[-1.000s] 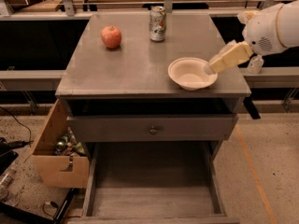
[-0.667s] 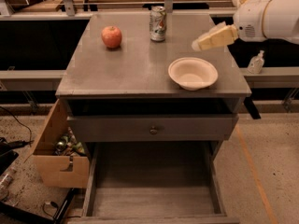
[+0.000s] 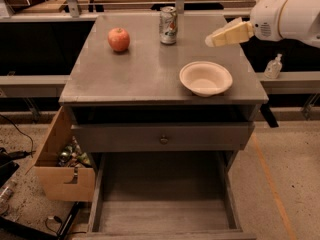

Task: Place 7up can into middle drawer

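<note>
The 7up can (image 3: 168,25), silvery with green and red marks, stands upright at the back middle of the grey cabinet top (image 3: 145,76). My gripper (image 3: 214,38) hangs above the back right of the top, to the right of the can and apart from it, just above and behind the white bowl. It holds nothing. The middle drawer (image 3: 165,215) is pulled out at the bottom of the view, and its bare plank floor shows with nothing in it.
A red apple (image 3: 119,39) sits at the back left of the top. A white bowl (image 3: 205,77) sits front right. A shut drawer front with a round knob (image 3: 163,139) lies above the open drawer. A cardboard box (image 3: 62,159) leans at the left. A clear pump bottle (image 3: 273,66) stands right.
My gripper has risen from beside the bowl's right rim and moved left and back, towards the can. The can, apple, bowl and drawer have not moved.
</note>
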Controlling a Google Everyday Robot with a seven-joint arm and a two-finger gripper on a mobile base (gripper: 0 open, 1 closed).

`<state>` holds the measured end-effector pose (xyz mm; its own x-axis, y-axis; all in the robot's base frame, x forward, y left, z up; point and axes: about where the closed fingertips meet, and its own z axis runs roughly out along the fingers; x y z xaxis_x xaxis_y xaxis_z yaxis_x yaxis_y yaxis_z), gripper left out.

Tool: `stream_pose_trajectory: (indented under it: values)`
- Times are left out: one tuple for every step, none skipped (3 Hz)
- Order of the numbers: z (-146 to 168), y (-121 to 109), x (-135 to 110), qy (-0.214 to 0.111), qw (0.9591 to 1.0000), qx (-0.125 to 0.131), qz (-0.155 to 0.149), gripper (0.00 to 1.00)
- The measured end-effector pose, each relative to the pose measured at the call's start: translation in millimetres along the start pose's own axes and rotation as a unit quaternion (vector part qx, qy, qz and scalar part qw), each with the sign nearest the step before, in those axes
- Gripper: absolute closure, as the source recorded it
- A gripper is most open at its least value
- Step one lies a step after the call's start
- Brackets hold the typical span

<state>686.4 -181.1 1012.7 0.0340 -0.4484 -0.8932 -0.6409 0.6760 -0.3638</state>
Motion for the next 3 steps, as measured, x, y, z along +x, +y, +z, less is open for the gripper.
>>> stream_pose_trajectory:
  values:
    - [25.4,-1.2,0.9,-0.005,0.9997,0.005,0.022,0.0]
    - [68.9,-14.9,6.6,-0.002,0.9983,0.027,0.052,0.0]
    - [120.2,-30.4,16.4,0.001,0.9957,0.038,0.084,0.0]
